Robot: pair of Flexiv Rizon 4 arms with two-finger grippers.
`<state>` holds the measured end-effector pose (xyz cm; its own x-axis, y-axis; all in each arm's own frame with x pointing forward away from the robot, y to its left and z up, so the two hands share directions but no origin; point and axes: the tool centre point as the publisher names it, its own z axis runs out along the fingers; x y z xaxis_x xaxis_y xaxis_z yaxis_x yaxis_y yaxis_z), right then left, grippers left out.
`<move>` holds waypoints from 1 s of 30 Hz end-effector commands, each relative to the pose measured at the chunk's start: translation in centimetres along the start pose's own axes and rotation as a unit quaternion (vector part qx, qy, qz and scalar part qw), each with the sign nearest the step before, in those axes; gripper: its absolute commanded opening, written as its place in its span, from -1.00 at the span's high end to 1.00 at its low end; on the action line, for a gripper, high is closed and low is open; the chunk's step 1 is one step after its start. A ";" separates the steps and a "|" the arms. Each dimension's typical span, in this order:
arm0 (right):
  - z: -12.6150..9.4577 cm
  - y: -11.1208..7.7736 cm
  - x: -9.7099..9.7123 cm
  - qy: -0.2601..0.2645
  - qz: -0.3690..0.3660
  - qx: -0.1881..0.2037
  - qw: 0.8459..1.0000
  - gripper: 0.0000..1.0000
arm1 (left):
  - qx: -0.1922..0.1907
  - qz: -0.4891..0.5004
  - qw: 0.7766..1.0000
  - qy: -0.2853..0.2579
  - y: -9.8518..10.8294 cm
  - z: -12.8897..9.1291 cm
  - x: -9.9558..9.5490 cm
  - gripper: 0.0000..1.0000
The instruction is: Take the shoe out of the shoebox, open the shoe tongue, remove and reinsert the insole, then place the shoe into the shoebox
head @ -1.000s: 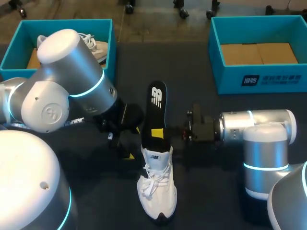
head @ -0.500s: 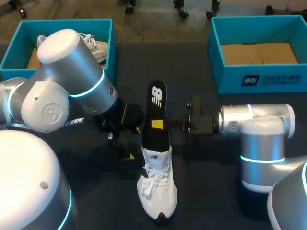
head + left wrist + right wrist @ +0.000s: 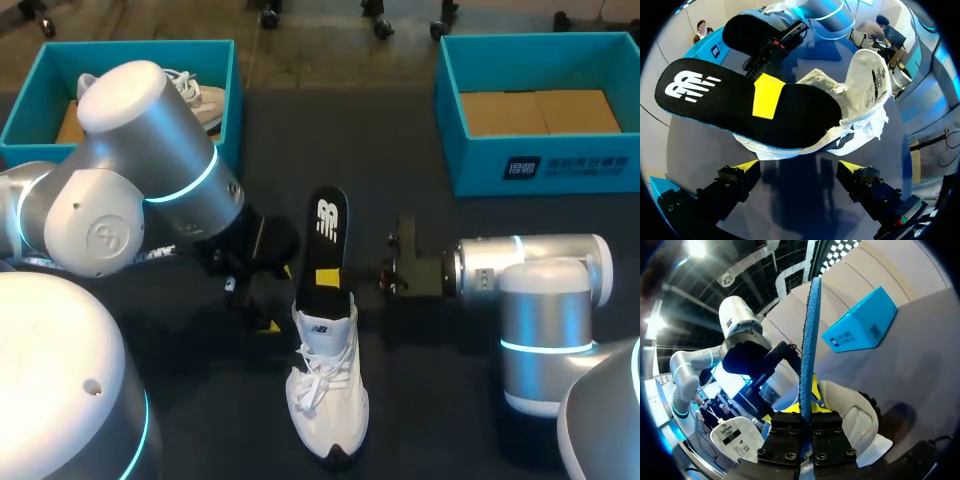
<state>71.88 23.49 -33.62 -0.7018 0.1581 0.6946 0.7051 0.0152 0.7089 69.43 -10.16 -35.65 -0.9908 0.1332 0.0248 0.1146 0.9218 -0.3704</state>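
Observation:
A white laced shoe (image 3: 327, 385) lies in the middle of the dark table, toe toward me. A black insole (image 3: 325, 240) with a white logo sticks out of its opening, its toe end inside. My right gripper (image 3: 329, 278) is shut on the insole, one yellow tip flat on its black face. In the right wrist view the insole (image 3: 809, 340) stands edge-on between the shut fingers (image 3: 807, 421), over the shoe (image 3: 852, 415). My left gripper (image 3: 275, 298) stands open just left of the shoe. In its own view the left gripper (image 3: 800, 169) faces the shoe (image 3: 867, 90) and insole (image 3: 735, 107).
A teal shoebox (image 3: 130, 48) at the back left holds another white shoe (image 3: 200, 100). A second teal shoebox (image 3: 540, 165) with a cardboard floor stands at the back right, seen also as a shoebox (image 3: 862, 325) from the right wrist.
The insole has slid down toward the shoe, held by the right gripper, whose arm shifted slightly. The left arm has kept still.

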 end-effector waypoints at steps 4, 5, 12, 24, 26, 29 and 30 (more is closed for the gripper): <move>0.2 -1.4 0.5 -0.009 0.011 -0.001 1.000 1.00 | 0.001 0.001 1.000 0.000 0.1 0.1 0.0 -1.00; 0.2 -1.5 0.4 -0.007 0.012 -0.003 1.000 1.00 | 0.001 0.001 1.000 0.000 0.1 0.1 0.0 -1.00; 0.4 -0.5 0.9 -0.003 -0.002 -0.005 1.000 0.38 | 0.001 0.001 1.000 0.000 0.1 0.1 0.0 -1.00; 0.6 1.5 1.1 -0.002 -0.015 -0.015 1.000 0.46 | 0.001 0.001 1.000 0.000 0.1 0.1 0.0 -1.00; 0.5 1.8 0.9 -0.004 -0.013 -0.023 1.000 0.47 | 0.001 0.001 1.000 0.000 0.1 0.1 0.0 -1.00; 0.4 2.3 0.7 -0.005 -0.010 -0.028 1.000 0.69 | 0.001 0.001 1.000 0.000 0.1 0.1 0.0 -1.00; 0.4 2.4 0.6 -0.005 -0.010 -0.029 1.000 0.73 | 0.001 0.001 1.000 0.000 0.1 0.1 0.0 -1.00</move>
<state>73.10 23.84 -31.55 -0.7150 0.1655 0.6793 0.6838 -0.0367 0.7287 69.43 -10.16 -35.65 -0.9908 0.1332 0.0248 0.1147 0.9218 -0.3704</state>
